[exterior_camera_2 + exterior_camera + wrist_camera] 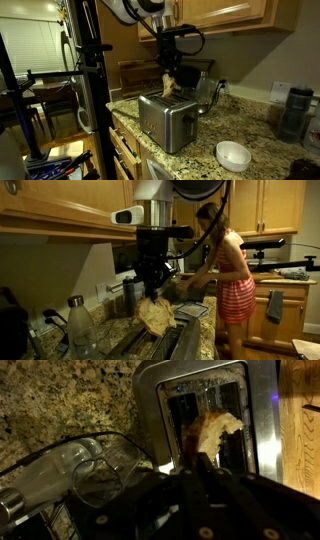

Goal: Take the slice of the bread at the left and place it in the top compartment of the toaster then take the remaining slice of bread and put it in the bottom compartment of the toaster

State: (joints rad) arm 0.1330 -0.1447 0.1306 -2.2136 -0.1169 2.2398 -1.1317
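Note:
My gripper (153,290) is shut on a slice of bread (155,316), a pale, ragged-edged slice that hangs from the fingers. It is just above the brushed-steel toaster (165,122) on the granite counter. In the wrist view the bread (213,432) hangs over the toaster (262,410) and its two long dark slots. Which slot it lines up with I cannot tell. In an exterior view the gripper (169,80) holds the bread (171,90) right over the toaster's top. A second slice of bread is out of view.
A white bowl (233,154) sits near the counter's front edge and a black appliance (292,112) stands at the back. A glass bottle (80,326) stands beside the toaster. A person (232,275) works at the far counter. Wooden drawers are below the counter.

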